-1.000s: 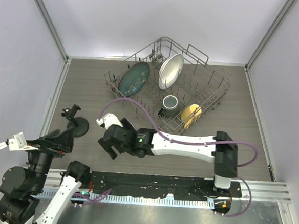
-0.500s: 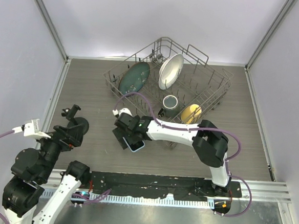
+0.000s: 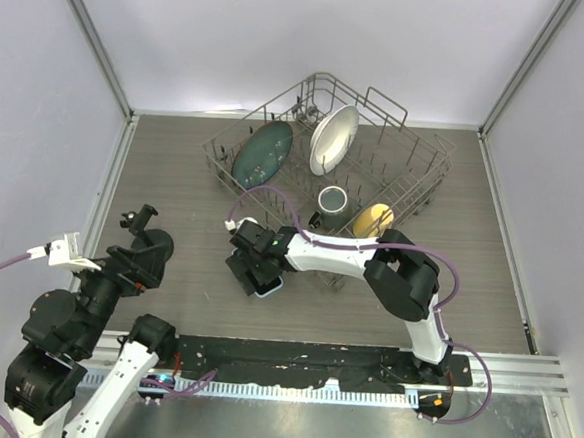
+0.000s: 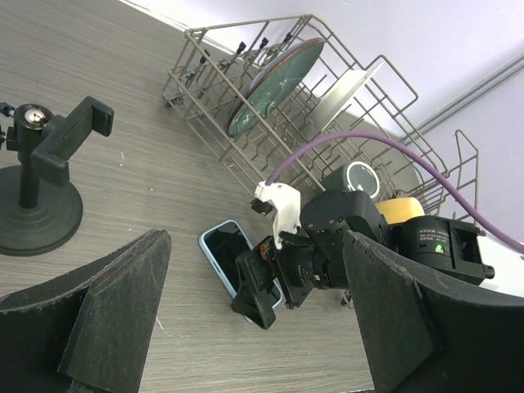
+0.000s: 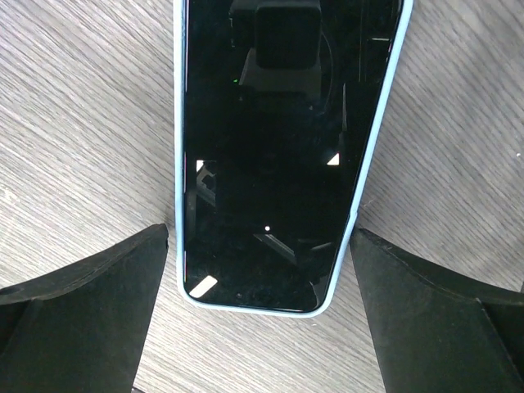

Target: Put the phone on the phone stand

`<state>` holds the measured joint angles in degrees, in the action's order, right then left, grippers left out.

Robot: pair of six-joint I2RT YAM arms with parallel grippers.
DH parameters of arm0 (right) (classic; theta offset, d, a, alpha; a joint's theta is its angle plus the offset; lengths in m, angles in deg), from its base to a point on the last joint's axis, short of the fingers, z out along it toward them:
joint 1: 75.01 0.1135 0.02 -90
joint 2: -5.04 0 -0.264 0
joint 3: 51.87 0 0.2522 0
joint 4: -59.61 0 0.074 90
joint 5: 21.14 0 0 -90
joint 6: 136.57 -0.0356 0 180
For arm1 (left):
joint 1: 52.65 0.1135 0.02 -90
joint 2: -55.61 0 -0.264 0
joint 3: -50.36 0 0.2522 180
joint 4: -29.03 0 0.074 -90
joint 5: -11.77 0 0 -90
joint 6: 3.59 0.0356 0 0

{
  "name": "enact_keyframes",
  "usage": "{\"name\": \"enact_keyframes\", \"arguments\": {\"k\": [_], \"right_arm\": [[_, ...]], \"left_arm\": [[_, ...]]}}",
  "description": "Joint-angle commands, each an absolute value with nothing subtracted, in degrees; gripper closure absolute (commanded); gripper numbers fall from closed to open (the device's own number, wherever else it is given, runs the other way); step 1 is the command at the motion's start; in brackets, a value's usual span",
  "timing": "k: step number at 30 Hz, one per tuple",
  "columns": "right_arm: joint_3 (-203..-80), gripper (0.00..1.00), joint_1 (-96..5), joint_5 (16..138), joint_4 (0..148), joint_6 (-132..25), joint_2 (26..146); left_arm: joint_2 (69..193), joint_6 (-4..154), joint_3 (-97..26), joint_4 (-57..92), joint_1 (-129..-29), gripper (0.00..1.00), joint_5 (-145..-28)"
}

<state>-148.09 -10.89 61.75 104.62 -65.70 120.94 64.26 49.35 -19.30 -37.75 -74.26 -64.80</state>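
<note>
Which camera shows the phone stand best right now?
The left wrist view: the phone stand appears close, with its disc base, post and clamp distinct. The top external view shows it small, from above. The right wrist view misses it.

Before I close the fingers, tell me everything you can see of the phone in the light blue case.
The flat rectangular phone has a glossy black screen, dark and mirroring the camera, in a light blue rounded-corner case. It lies face up on the grey wood-grain table, to the right of the black disc-based phone stand in the top view. The right gripper's fingers straddle its long edges near one end; whether they touch cannot be told.
</note>
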Motion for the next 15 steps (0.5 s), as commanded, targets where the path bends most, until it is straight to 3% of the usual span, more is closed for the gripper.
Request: {"name": "enact_keyframes", "arguments": {"k": [1,15], "right_arm": [[-149.13,0.01,-11.02,61.84,102.38,-65.46,121.67],[-150.62,0.02,-9.80,54.81,104.31,-68.01,123.51]], "left_arm": [[65.19,50.02,-19.47,-35.97,-74.01,0.09,-65.57],[65.90,49.84,-18.51,-35.54,-74.01,0.09,-65.92]]}}
